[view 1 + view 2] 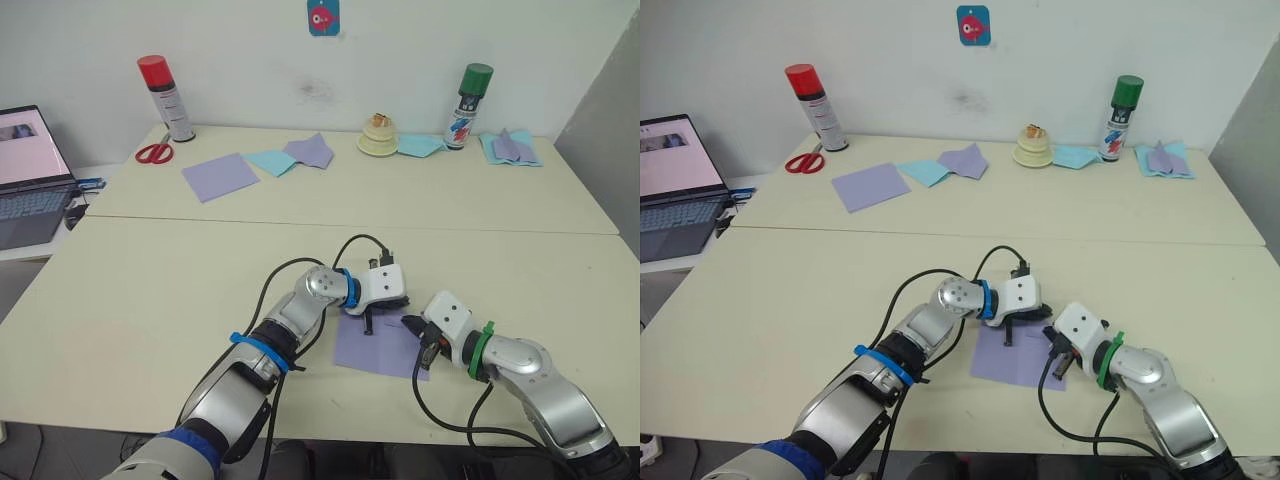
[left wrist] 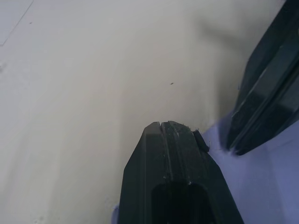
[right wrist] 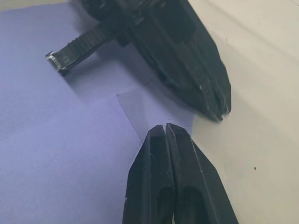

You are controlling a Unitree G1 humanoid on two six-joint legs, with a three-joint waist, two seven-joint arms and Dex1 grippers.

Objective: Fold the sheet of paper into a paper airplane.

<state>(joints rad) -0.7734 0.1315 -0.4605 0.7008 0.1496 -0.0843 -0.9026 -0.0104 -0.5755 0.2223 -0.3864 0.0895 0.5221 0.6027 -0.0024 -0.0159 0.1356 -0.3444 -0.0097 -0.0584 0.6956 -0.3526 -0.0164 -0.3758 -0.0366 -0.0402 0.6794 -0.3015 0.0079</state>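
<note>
1. The thin lavender sheet of paper [image 1: 380,345] looks matt and smooth.
2. The cream desk [image 1: 150,290] has a smooth, dull finish.
3. The black ribbed plastic fingers [image 3: 163,182] of the right end effector [image 3: 167,128] show a slight sheen.

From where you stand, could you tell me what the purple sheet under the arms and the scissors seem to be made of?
The sheet of paper: thin matte paper, apparently, lying flat with a lifted corner fold. The scissors: glossy red handles, probably plastic; the blades are too small to judge.

no text, label or number is clear enough to read.
</note>
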